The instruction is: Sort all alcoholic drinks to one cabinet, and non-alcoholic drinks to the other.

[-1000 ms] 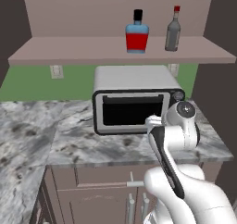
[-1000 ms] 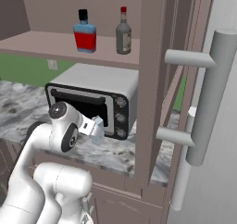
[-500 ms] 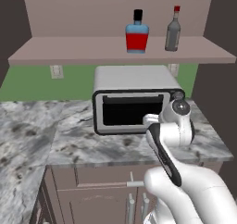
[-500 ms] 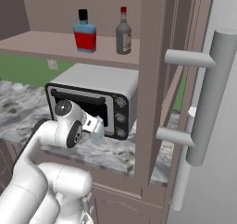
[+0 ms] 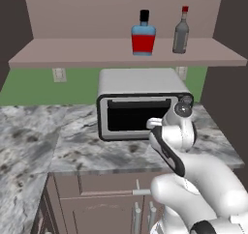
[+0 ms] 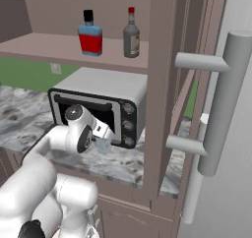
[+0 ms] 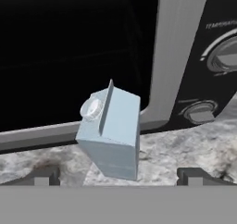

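Observation:
Two alcoholic drinks stand on the open cabinet shelf [image 5: 72, 54]: a squat red-filled bottle with a blue top [image 5: 144, 37] [image 6: 90, 35] and, to its right, a slim grey bottle with a red cap [image 5: 181, 32] [image 6: 131, 35]. A pale-blue carton [image 7: 111, 135] [image 6: 104, 146], a non-alcoholic drink, stands on the marble counter just in front of the toaster oven. My gripper [image 7: 118, 177] [image 6: 102, 135] hovers right at the carton, open wide. One fingertip [image 7: 41, 177] shows on each side of the carton without touching it.
A silver toaster oven [image 5: 140, 102] [image 6: 98, 102] with a dark door and knobs sits on the counter [image 5: 48, 141] behind the carton. At the right stand a brown cabinet side panel [image 6: 165, 84] and a large grey handle [image 6: 221, 99]. Drawers lie below the counter.
The arm has edged slightly toward the toaster oven and the carton. The jaws have stayed wide open, and the bottles have not moved.

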